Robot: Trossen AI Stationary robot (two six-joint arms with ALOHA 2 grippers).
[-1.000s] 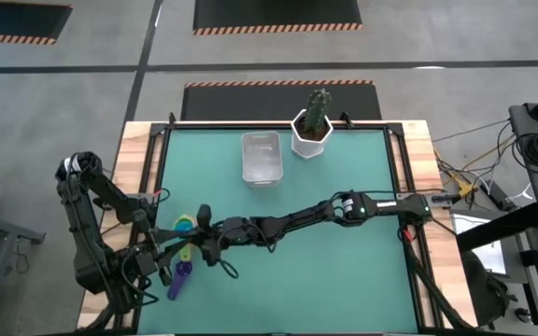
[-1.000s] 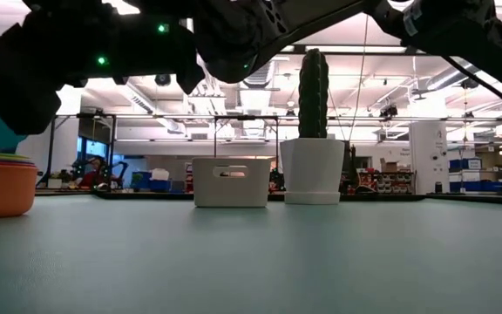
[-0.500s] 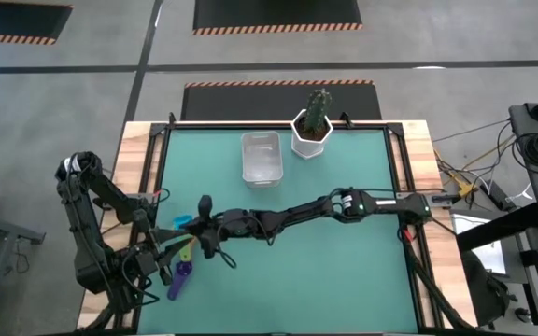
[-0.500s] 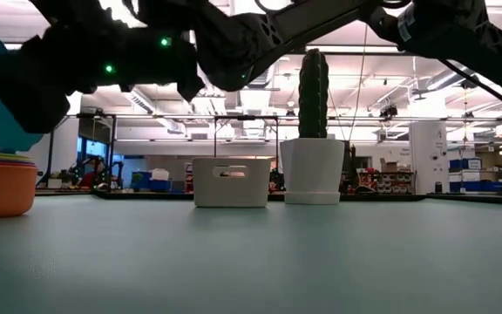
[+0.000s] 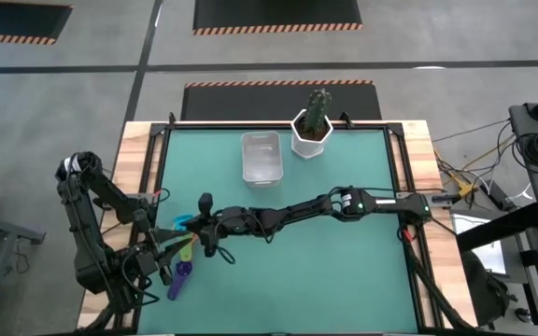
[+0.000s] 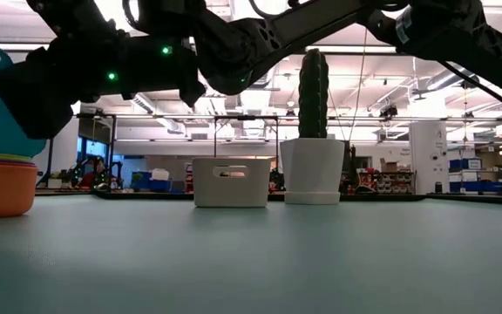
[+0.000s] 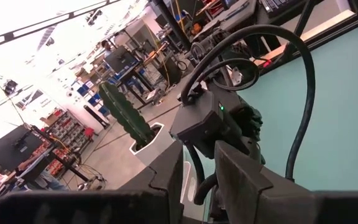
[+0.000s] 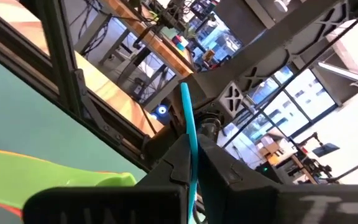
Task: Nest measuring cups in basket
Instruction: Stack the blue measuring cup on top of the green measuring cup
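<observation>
Near the table's far edge, clear basket (image 5: 261, 157) without cups; right tool (image 5: 197, 224) clamped on teal cup (image 6: 5, 109).

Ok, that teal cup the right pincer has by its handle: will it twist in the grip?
Probably light: a pinch on its thin flat handle alone holds the teal cup up. It may pivot, since the right pincer is shut only on the handle's narrow edge. It looks like stiff plastic, with no visible bend.
</observation>
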